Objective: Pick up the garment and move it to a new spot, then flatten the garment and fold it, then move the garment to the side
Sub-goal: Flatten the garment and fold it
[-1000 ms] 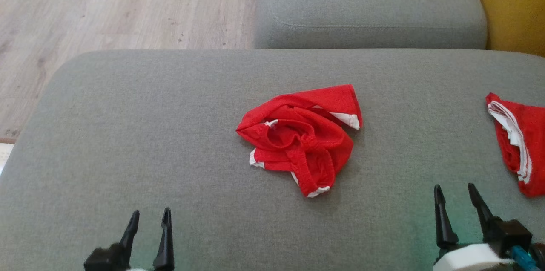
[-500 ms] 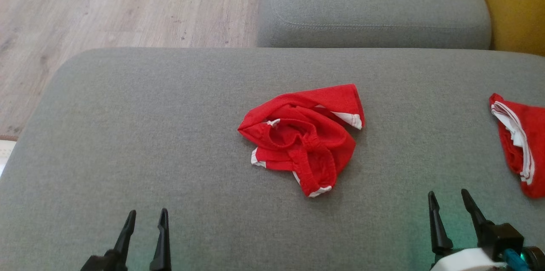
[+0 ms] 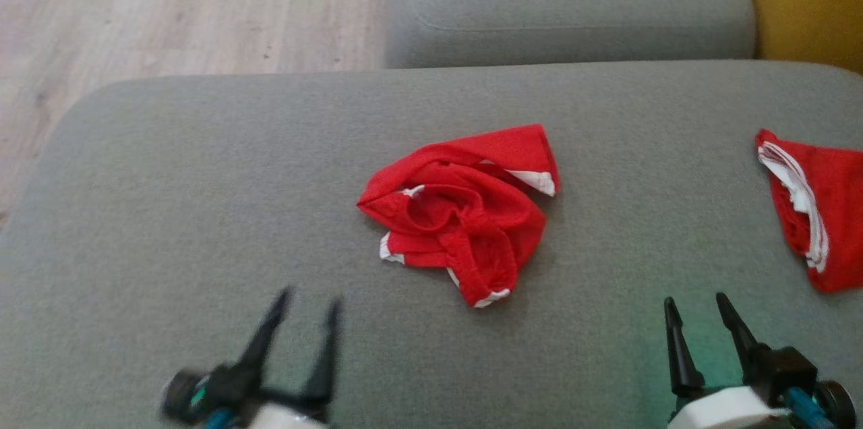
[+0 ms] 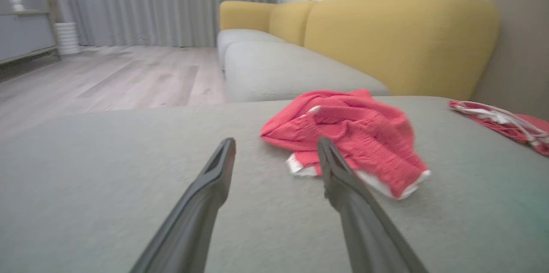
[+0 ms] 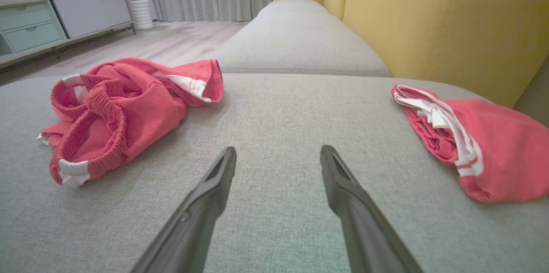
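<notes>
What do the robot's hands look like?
Each hand is a pincer. The left gripper and right gripper both have two long, dark fingers that narrow to pointy tips, like black beaks. They grow from a chunky black block, with a smooth white shell behind it. Little bright blue parts peek out beside the shell.

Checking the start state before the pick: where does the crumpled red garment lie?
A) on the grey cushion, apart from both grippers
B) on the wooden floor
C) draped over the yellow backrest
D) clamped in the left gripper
A: the crumpled red garment lies on the grey cushion, the left gripper and right gripper both short of it, jaws open.
</notes>
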Controlling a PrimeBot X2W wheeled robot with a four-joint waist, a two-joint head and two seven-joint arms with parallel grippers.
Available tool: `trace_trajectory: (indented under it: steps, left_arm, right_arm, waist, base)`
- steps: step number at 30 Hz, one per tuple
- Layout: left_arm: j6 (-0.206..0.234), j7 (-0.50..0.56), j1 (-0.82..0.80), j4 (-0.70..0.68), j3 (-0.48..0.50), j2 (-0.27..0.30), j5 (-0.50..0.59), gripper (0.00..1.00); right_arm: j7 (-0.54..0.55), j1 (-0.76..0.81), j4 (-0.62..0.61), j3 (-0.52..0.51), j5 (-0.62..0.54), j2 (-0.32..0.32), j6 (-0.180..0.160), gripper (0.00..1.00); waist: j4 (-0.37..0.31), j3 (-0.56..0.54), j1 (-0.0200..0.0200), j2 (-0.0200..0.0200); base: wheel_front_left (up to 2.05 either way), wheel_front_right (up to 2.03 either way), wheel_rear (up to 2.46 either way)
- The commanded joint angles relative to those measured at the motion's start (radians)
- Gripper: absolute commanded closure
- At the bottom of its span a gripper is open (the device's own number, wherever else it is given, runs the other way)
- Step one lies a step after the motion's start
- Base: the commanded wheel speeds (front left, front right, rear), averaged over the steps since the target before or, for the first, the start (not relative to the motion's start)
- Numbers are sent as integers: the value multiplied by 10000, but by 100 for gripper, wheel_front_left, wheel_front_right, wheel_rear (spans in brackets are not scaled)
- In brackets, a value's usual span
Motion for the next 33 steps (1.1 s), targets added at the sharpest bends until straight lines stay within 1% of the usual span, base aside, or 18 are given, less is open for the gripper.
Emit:
trace_trajectory:
  steps: [1,2,3,6,9,12,13,16,19,28,30,31,33]
  left_arm:
    - [-125,-124,-1059,-384,-305,-161,212,0]
    - [-157,-124,-1331,-340,-729,-206,289,0]
    - [-157,-124,-1331,-340,-729,-206,289,0]
    - [-197,-71,-2245,-29,-1986,-326,318,0]
    - [-204,287,-3201,577,-3342,-326,179,0]
    - [-206,697,-3927,1342,-4363,-251,-152,0]
    - [-206,759,-4119,1587,-4572,-208,-290,0]
    - [-207,1025,-4537,2420,-4748,-94,-504,0]
    - [-169,1336,-4733,3192,-4643,-46,-640,0]
    - [138,2204,-5019,4594,-4450,88,-877,0]
    - [150,2499,-5033,4771,-4408,61,-1015,57]
    - [127,2605,-5035,4798,-4377,37,-1124,100]
    - [48,2658,-5062,4651,-4254,-36,-1450,100]
  right_arm:
    - [-137,-544,-338,345,85,-76,67,0]
    - [-137,-592,-359,393,122,-76,67,0]
    - [-137,-592,-359,393,122,-76,67,0]
    - [-137,-780,-421,548,237,-76,67,0]
    - [-137,-981,-443,675,364,-76,67,0]
    - [-137,-1130,-425,777,497,-76,67,0]
    - [-137,-1164,-421,812,535,-76,67,0]
    - [-137,-1228,-415,818,644,-76,67,0]
    - [-137,-1241,-420,782,714,-76,67,0]
    - [-137,-1219,-384,624,719,-76,67,0]
    - [-137,-1226,-378,617,733,-76,67,0]
    - [-137,-1225,-375,627,739,-76,67,0]
    - [-137,-1212,-363,646,744,-76,67,0]
  waist:
    - [-300,151,0,0]
    - [-413,202,0,0]
    - [-413,202,0,0]
    - [-840,474,0,0]
    - [-1305,771,0,0]
    - [-1723,989,0,0]
    - [-1865,1052,0,0]
    - [-2184,1168,0,0]
    - [-2367,1208,0,0]
    - [-2405,1128,0,0]
    - [-2372,1096,0,0]
    - [-2357,1077,0,0]
    - [-2338,1038,0,0]
  base:
    - [0,0,0]
    - [0,0,0]
    - [0,0,0]
    - [0,0,0]
    - [0,0,0]
    - [0,0,0]
    - [0,0,0]
    - [0,0,0]
    - [0,0,0]
    - [0,0,0]
    - [0,0,0]
    - [0,0,0]
    - [0,0,0]
